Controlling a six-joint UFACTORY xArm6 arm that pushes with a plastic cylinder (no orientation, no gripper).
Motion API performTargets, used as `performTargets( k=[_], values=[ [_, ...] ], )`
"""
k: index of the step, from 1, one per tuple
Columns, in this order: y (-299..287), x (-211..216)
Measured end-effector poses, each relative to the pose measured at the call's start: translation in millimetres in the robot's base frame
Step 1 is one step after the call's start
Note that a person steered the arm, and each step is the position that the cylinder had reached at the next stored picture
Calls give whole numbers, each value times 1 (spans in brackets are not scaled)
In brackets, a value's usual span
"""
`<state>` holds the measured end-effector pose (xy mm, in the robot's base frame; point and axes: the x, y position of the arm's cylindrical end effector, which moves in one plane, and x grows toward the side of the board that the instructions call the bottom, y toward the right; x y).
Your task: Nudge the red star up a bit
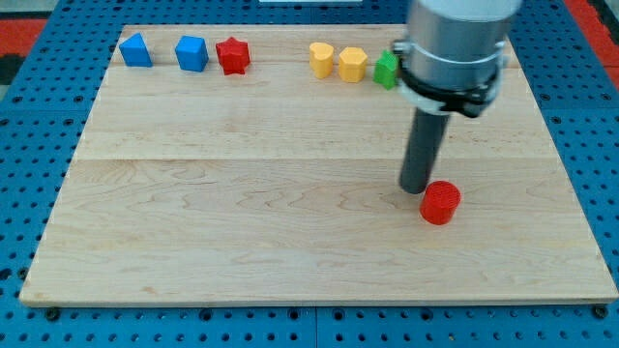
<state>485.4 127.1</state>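
Observation:
The red star (233, 55) lies near the view's top left of the wooden board (242, 213), touching or nearly touching a blue block (191, 53) on its left. My tip (416, 187) rests on the board at the view's right, far from the star, just up and left of a red cylinder (440, 202) and close to it.
A second blue block (135, 49) sits at the top left. Two yellow blocks (321, 58) (352, 64) and a green block (387, 70), partly hidden by the arm, line the top edge. The board sits on a blue pegboard.

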Motion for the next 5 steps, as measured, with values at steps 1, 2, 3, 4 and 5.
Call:
performTargets(
  k=[1,2,3,4,5],
  values=[
    [15,22],
    [29,24],
    [48,36],
    [32,3],
    [-46,-73]
  ],
)
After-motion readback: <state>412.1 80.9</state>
